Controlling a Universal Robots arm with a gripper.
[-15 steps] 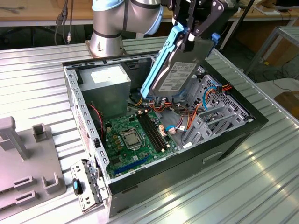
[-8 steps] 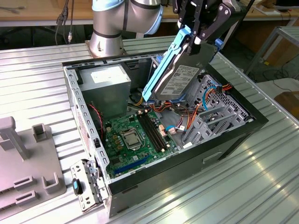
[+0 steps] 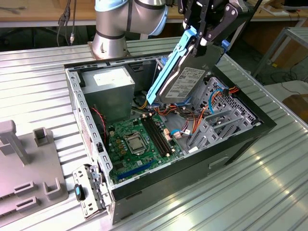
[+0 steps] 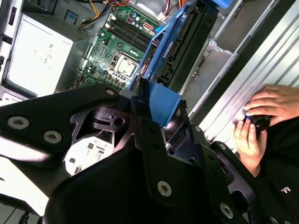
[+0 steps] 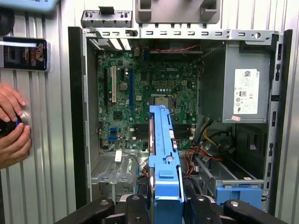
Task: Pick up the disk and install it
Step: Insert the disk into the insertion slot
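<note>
The disk (image 3: 180,79), a dark grey drive with a white label in a bright blue carrier, hangs tilted on edge above the open computer case (image 3: 159,179). My gripper (image 3: 201,41) is shut on its upper end, the black fingers clamping the blue frame. The disk's lower end points down toward the cables beside the grey drive cage (image 3: 222,114), clear of the green motherboard (image 3: 139,139). In the first wrist view the disk (image 5: 164,158) runs edge-on out from my gripper (image 5: 166,205). In the second wrist view the blue carrier (image 4: 161,100) sits between my black fingers (image 4: 149,135).
A power supply (image 3: 108,84) fills the case's back corner. Coloured cables (image 3: 192,122) lie near the cage. A blue latch piece (image 5: 238,193) tops the cage. A person's hands (image 5: 11,126) rest on the ribbed table beside the case. A grey fixture (image 3: 24,168) stands at the exterior view's left.
</note>
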